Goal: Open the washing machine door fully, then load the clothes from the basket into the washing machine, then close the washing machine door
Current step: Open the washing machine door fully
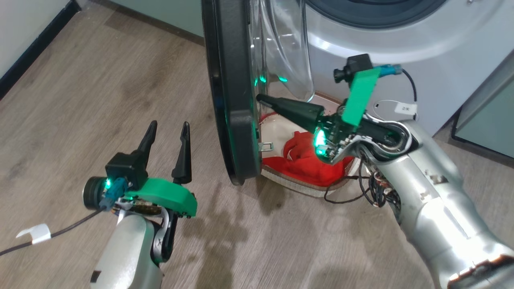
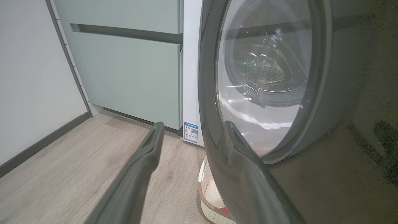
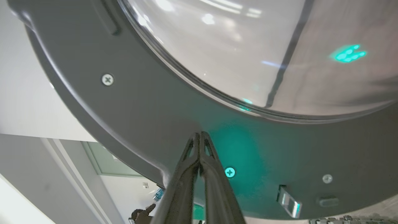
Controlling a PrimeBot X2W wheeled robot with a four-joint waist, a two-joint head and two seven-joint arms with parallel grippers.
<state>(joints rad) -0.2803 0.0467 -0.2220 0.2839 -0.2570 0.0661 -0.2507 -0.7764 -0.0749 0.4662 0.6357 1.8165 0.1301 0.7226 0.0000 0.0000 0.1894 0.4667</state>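
Observation:
The washing machine door (image 1: pixel 235 100) stands swung out, edge-on in the head view, black rim to the left and clear glass bowl (image 1: pixel 283 48) to the right. My right gripper (image 1: pixel 260 98) is shut, its tips pressed against the door's inner rim (image 3: pixel 140 118); in the right wrist view the right gripper (image 3: pixel 200 134) meets that dark rim. My left gripper (image 1: pixel 166 128) is open, empty, left of the door's outer face (image 2: pixel 211 93). The cream basket (image 1: pixel 297 186) sits on the floor behind the door, with the red clothes (image 1: pixel 309 160) in it. The white washing machine (image 1: pixel 361 48) is behind.
Pale green cabinets (image 2: pixel 130 68) stand left of the machine, another cabinet (image 1: pixel 486 108) to its right. A white wall with dark skirting (image 2: pixel 43 143) runs along the left. Wood floor (image 1: pixel 100 80) lies open left of the door. Loose cables (image 1: pixel 345 196) hang by my right wrist.

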